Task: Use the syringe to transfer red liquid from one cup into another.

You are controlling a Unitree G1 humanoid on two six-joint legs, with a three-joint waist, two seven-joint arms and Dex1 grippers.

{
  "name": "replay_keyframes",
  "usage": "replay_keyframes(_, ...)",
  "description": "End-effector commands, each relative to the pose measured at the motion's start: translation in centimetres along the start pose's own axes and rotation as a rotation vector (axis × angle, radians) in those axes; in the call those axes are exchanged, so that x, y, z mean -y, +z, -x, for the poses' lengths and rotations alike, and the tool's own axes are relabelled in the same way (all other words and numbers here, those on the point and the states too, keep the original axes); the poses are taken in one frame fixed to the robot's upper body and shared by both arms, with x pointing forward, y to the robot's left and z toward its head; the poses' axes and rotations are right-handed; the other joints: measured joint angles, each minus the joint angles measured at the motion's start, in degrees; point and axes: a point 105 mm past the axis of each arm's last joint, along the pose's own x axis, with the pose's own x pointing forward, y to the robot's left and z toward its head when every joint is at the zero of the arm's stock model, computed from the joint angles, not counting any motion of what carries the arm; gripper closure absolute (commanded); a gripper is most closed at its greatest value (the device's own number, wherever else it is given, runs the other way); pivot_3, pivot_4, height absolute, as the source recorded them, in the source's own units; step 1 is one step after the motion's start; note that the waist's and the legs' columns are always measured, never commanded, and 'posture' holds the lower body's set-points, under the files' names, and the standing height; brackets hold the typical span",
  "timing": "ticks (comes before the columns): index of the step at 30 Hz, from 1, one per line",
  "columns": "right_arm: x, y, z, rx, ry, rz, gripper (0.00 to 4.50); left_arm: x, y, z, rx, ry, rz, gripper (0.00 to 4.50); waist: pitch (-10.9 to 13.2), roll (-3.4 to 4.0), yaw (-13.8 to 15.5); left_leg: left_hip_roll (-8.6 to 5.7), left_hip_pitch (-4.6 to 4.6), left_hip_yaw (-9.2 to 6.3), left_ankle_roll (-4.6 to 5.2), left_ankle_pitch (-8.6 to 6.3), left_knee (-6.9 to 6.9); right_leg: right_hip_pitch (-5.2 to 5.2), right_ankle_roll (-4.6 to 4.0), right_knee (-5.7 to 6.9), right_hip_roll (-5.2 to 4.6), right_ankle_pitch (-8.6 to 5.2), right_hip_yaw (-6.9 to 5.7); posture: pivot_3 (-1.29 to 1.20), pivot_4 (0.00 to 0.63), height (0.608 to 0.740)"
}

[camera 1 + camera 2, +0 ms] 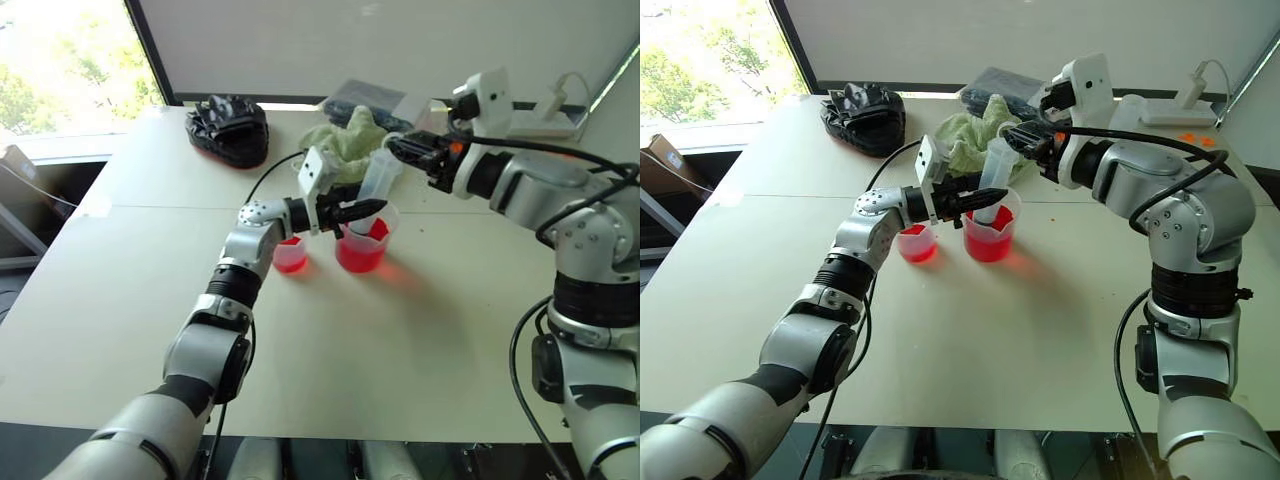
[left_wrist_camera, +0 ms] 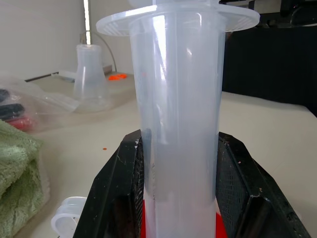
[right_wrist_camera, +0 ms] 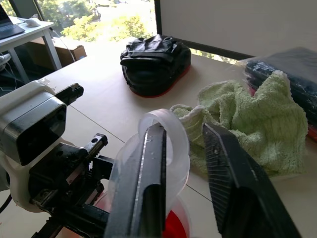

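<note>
The clear syringe (image 1: pixel 378 175) stands tilted with its lower end in the larger cup (image 1: pixel 362 250), which holds red liquid (image 1: pixel 358 262). My left gripper (image 1: pixel 365 210) is shut on the syringe barrel (image 2: pixel 178 99) just above that cup's rim. My right gripper (image 1: pixel 395 148) is at the syringe's top. In the right wrist view its jaws stand apart, with the plunger's ring (image 3: pixel 176 134) against one finger and a gap to the other. The smaller cup (image 1: pixel 290 257) stands just left of the larger one with a little red liquid in it.
A black bag (image 1: pixel 230 128) lies at the table's back left. A green towel (image 1: pixel 350 135) and a plastic bag of dark items (image 1: pixel 365 98) lie behind the cups. A white device (image 1: pixel 545 115) sits at the back right. A clear flask (image 2: pixel 89 74) stands farther off.
</note>
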Motion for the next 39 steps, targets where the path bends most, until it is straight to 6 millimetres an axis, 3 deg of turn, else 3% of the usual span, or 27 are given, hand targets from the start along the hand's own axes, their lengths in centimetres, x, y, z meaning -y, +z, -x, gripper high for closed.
replay_keyframes(1,1.1,1.2,0.4,0.041,-0.081,0.024,4.43,0.5,2.0,-0.3,0.053,-0.037,-0.065,3.14,0.0,0.0,0.0,0.0,0.0,0.0,0.0,0.0,0.0,0.0,0.0,0.0,0.0,0.0,0.0,0.0,0.15,0.74)
replay_keyframes(18,-0.9,1.9,-0.1,0.166,-0.05,0.03,4.43,0.6,1.9,-0.1,0.054,-0.045,-0.063,3.14,0.0,0.0,-0.05,0.0,0.0,0.0,0.0,0.0,-0.01,0.0,0.0,0.0,0.0,0.0,-0.01,0.0,0.15,0.74)
replay_keyframes(39,1.4,4.6,0.5,0.235,-0.133,0.036,4.43,1.4,1.6,0.0,0.066,-0.067,-0.039,3.14,0.0,0.0,-0.14,0.01,0.0,0.0,0.0,0.0,-0.02,0.0,0.0,-0.01,0.0,0.0,-0.01,0.0,0.15,0.74)
